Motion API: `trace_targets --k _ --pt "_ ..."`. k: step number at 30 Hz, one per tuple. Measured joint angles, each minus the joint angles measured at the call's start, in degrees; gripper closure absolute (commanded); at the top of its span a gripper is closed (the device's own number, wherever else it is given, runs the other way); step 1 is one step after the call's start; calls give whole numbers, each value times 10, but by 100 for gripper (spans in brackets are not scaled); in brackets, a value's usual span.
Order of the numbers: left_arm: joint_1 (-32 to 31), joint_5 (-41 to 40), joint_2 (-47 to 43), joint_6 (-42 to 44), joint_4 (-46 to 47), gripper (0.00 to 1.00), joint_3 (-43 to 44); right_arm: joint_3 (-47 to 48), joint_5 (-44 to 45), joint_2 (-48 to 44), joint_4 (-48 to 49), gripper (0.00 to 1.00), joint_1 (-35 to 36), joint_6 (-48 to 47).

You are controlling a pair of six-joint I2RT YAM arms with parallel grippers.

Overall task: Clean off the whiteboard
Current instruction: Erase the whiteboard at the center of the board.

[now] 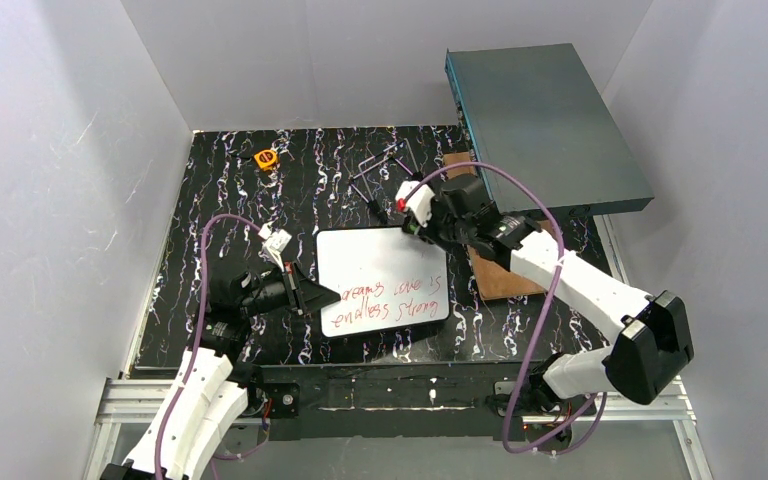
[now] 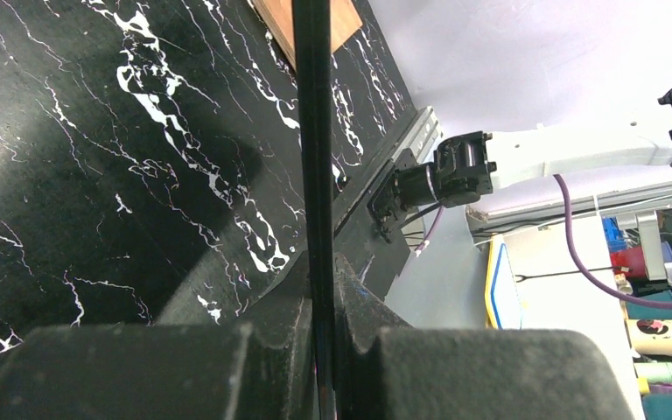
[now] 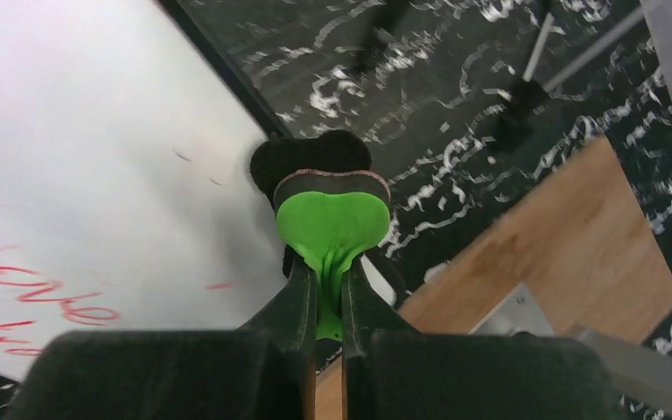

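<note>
The wipe looks part done: the whiteboard (image 1: pixel 360 255) is held up above the table, its left edge pinched by the left tool (image 2: pixel 319 297). The right tool (image 3: pixel 330 293) squeezes a green eraser (image 3: pixel 332 214) at the board's far edge, perhaps just touching it. Red writing (image 1: pixel 380 300) fills the near half, so the next stroke must drag the eraser toward it with steady pressure across the black, white-veined table (image 1: pixel 220 190), which is walled in white.

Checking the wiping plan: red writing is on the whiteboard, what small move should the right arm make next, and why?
Probably draw the right pincer, shut on the green eraser, nearer across the red writing. The eraser sits at the far right corner of the whiteboard, while both lines lie nearer. The left pincer clamps the board's left edge, steadying it.
</note>
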Motion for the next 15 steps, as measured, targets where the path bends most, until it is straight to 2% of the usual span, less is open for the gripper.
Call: trace_targets --k 4,8,12,15 --pt "0 0 0 0 -3 100 0 -54 20 -16 29 99 -21 -6" --pt "0 -7 1 0 -18 100 0 -118 14 -34 19 99 21 -6" --pt "0 -14 2 1 -21 100 0 -92 -3 -19 -9 99 70 0" --pt "0 -18 2 0 -14 100 0 -33 -2 9 -14 99 68 4"
